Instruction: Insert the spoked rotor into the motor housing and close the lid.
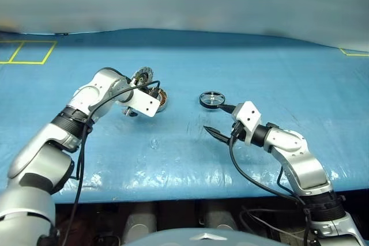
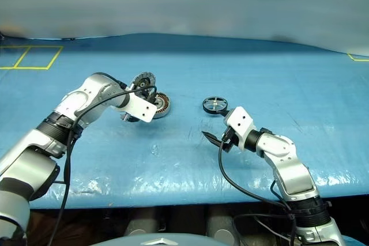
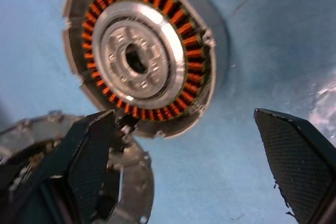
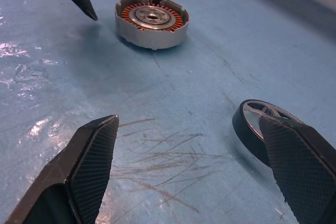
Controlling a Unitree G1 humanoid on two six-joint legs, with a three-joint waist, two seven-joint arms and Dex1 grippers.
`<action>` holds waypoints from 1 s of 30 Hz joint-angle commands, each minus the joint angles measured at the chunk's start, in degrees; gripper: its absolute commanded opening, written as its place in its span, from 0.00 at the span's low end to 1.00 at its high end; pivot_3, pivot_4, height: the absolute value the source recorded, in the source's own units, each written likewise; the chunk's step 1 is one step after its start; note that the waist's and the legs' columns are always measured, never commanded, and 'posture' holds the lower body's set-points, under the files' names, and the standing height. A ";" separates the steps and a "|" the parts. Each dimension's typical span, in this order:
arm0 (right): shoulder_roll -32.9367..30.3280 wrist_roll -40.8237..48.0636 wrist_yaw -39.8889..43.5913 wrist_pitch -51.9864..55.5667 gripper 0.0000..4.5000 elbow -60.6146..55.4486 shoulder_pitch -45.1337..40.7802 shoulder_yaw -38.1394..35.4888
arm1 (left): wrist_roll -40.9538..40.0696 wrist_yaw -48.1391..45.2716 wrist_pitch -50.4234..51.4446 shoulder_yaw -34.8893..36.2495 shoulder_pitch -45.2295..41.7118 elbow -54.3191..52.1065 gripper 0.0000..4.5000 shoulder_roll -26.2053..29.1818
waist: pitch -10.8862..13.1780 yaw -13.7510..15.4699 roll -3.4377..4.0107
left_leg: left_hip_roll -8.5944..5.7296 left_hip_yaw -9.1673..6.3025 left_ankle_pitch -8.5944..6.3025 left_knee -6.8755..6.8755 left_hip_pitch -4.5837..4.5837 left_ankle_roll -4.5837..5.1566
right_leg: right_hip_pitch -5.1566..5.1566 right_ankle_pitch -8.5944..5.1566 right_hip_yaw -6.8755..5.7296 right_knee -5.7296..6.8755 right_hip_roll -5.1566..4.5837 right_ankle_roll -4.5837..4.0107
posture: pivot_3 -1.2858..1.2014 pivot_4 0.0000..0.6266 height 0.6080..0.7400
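Table: blue table top (image 1: pixel 277 73) is carrying every part, all lying around the middle, front to back.
Housing: motor housing (image 4: pixel 151 20) is sitting flat with its open mouth facing up, copper windings showing, its axis running straight up from the table.
Lid: lid (image 2: pixel 142 80) is standing tilted up on its hinge at the far edge of the housing, toothed face turned toward the near side.
Left claw: left gripper (image 3: pixel 194 156) is hovering over the housing, pointing steeply down, fingers spread wide and holding nothing.
Right claw: right gripper (image 1: pixel 221 121) is reaching nearly level toward the centre, fingers spread wide and empty.
Rotor: spoked rotor (image 1: pixel 211 99) is lying flat, just beside the right gripper's far fingertip (image 4: pixel 294 156).
Nearer arm: right arm is clearly the closer one to the rotor; the housing lies off to the rotor's left.
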 commanded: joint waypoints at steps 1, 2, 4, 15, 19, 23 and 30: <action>0.25 -0.10 -0.27 -0.51 1.00 -1.10 -0.73 -0.17 | 1.43 0.08 -1.82 0.52 -3.19 2.43 1.00 -0.79 | 0.00 -0.03 0.00 | 0.00 -0.01 0.00 0.01 0.00 0.00 | 0.00 0.00 0.00 0.01 0.00 0.00 | 0.52 0.24 1.00; 0.34 -0.17 -0.30 -0.55 1.00 -1.09 -0.72 -0.03 | 1.79 0.18 -2.21 0.42 -3.43 3.18 1.00 -1.10 | 0.00 -0.08 0.00 | 0.00 -0.01 0.00 0.01 0.00 0.00 | 0.00 0.00 -0.01 0.02 0.00 0.00 | 0.52 0.24 1.00; 0.46 -0.10 -0.34 -0.64 1.00 -1.02 -0.64 0.01 | 2.40 0.45 -2.64 0.21 -3.83 4.33 1.00 -1.80 | 0.00 -0.09 0.00 | 0.00 -0.01 0.00 0.02 0.01 0.00 | 0.00 0.00 0.00 0.03 0.01 0.00 | 0.52 0.24 1.00; 0.41 -0.08 -0.84 -1.05 1.00 -0.71 -0.34 -0.43 | 2.95 -1.39 -5.50 -0.72 -2.84 6.94 1.00 -4.10 | 0.00 -0.10 0.00 | 0.00 -0.02 0.00 0.04 0.03 0.00 | 0.02 0.02 0.00 0.05 0.00 0.02 | 0.52 0.24 1.00; 0.62 -0.37 -1.38 -1.48 1.00 -0.47 -0.46 -0.44 | 3.03 -2.50 -6.22 -1.24 -2.53 8.64 1.00 -4.62 | -0.01 -0.09 0.00 | -0.01 -0.02 0.00 0.07 0.04 0.00 | 0.04 0.02 0.00 0.06 0.00 0.02 | 0.52 0.24 1.00; 0.65 -0.48 -1.81 -1.68 1.00 -0.36 -0.66 -0.75 | 3.89 -4.03 -6.96 -2.39 -2.88 11.71 0.88 -5.23 | -0.03 -0.13 0.01 | 0.00 -0.02 0.00 0.09 0.10 0.00 | 0.09 0.02 0.01 0.08 0.00 0.02 | 0.52 0.24 1.00; 0.78 -0.58 -2.38 -2.28 1.00 -0.08 -0.80 -0.80 | 5.84 -2.25 -7.79 -3.25 -4.30 18.19 0.58 -7.89 | -0.09 -0.19 0.04 | 0.00 0.00 0.00 0.15 0.16 0.01 | 0.13 0.03 0.03 0.12 0.01 0.05 | 0.52 0.24 1.00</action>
